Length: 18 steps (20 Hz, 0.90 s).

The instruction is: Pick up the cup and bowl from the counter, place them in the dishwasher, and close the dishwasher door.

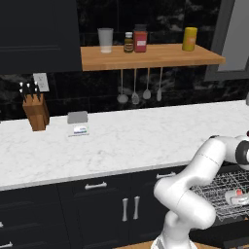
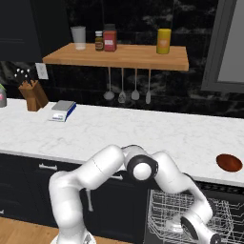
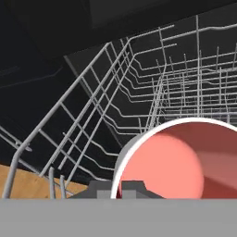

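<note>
Cup (image 3: 180,159) in dishwasher rack (image 3: 152,88); bowl (image 2: 229,162) on counter (image 2: 143,131).

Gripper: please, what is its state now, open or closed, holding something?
Gripper: down in the dishwasher rack, at the cup; open or shut cannot be told.

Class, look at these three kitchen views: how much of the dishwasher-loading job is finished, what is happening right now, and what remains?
Nothing looks finished yet. In hand: the cup sits right at the gripper, down among the wires of the dishwasher rack; whether it has been let go is unclear. Left: the bowl is on the counter, apart from the arm, and the dishwasher is open, so its door needs closing.
</note>
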Tool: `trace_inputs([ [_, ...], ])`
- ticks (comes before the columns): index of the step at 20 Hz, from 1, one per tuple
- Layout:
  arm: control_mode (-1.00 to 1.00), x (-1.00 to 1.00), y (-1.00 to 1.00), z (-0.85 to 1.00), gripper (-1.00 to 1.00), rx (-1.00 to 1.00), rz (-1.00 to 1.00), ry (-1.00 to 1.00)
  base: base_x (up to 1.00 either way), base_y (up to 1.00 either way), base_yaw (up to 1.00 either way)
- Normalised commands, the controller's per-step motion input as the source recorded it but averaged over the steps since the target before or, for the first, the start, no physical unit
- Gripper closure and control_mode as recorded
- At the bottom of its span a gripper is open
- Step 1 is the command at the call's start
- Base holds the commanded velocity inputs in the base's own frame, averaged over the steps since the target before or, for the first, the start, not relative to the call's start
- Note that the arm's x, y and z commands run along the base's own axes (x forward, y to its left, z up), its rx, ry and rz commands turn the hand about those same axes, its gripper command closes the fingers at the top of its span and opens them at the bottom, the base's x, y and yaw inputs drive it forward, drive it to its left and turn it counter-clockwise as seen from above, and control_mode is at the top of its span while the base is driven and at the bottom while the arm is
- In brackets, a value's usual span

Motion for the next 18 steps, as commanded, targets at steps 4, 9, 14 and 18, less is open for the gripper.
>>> trace_inputs([
  [4, -1.0, -0.02, -0.05, -0.29, 1.0, -0.01, 0.0, 0.13, 0.0, 0.0, 0.0],
  [9, -1.0, -0.4, -0.08, 0.09, -1.0, 0.05, 0.0, -0.08, 0.0, 0.0, 0.0],
  [14, -1.0, -0.36, 0.01, 0.6, -1.0, 0.02, -0.01, -0.09, 0.0, 0.0, 0.0],
  [18, -1.0, -0.38, 0.0, 1.0, -1.0, 0.0, -0.02, 0.05, 0.0, 0.0, 0.0],
])
